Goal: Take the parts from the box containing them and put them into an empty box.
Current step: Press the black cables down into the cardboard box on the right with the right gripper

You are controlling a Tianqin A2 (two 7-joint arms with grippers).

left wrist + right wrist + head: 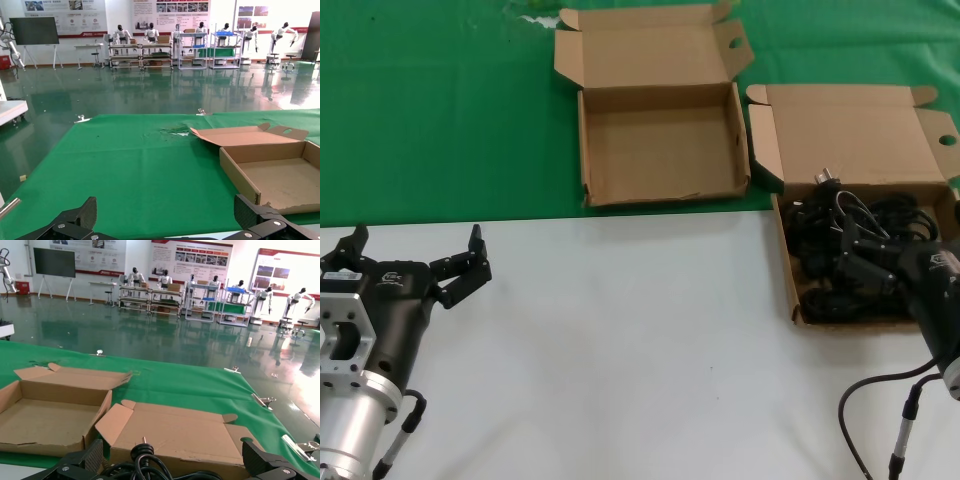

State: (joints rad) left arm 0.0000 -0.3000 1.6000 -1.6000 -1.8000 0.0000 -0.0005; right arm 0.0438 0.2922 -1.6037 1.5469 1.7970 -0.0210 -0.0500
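Note:
The parts, black power cords (882, 214), lie tangled in the right-hand cardboard box (845, 135), its lid open at the back. My right gripper (855, 262) is over that box above the cords, jaws spread wide and holding nothing. In the right wrist view a round plug (141, 452) with looped cable sits between the open fingers (93, 456), in front of the lid (175, 432). The empty box (660, 150) stands just to the left of it, lid flaps flared. My left gripper (417, 240) hovers open over the white table at the near left.
The empty box and part of the box of cords rest on a green cloth (440, 110) covering the far half of the table; the near half is white tabletop (620, 340). In the left wrist view the empty box (280, 175) shows beyond my open left gripper (167, 215).

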